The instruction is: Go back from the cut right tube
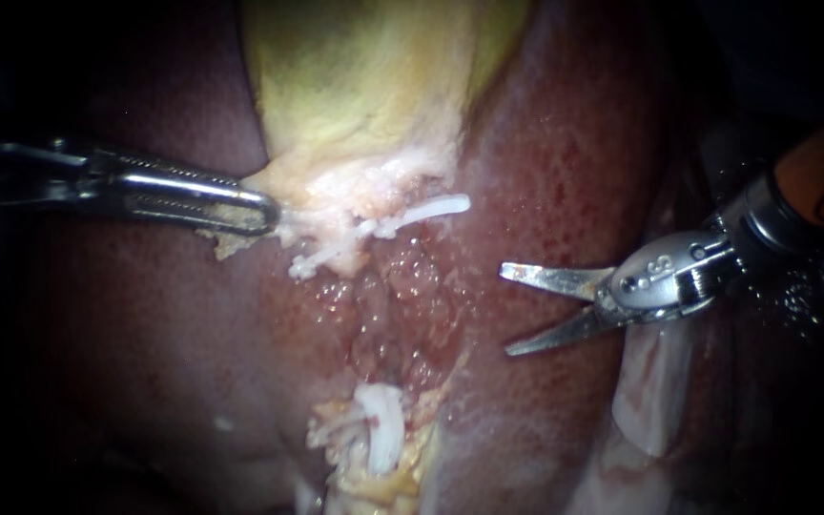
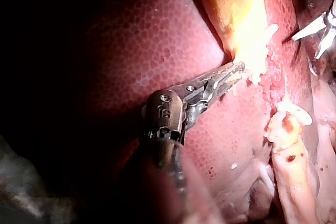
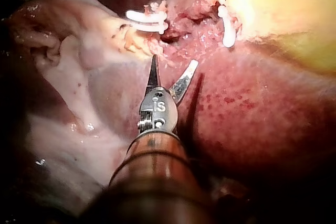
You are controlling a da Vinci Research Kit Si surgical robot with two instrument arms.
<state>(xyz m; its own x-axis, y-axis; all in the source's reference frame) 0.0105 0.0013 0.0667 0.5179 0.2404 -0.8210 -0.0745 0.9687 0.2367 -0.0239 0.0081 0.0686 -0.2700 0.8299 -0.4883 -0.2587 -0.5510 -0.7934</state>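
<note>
The cut tube (image 1: pixel 379 227) ends in a white-clipped end at the gallbladder's (image 1: pixel 364 86) pale edge. A second clipped stump (image 1: pixel 381 424) lies well away from the gallbladder, with raw liver (image 1: pixel 545 172) between them. The right instrument (image 1: pixel 505 311) stands clear of the gallbladder, its blades spread and holding nothing. The left instrument (image 1: pixel 261 210) pinches the gallbladder's edge. The retreat appears to be in hand. The next move likely calls for drawing the right instrument straight back along its shaft, blades off the liver.

The liver (image 1: pixel 145 362) was dark red (finely mottled in the wrist views), the gallbladder (image 1: pixel 355 76) yellow-green, the clips (image 1: pixel 431 208) white.
</note>
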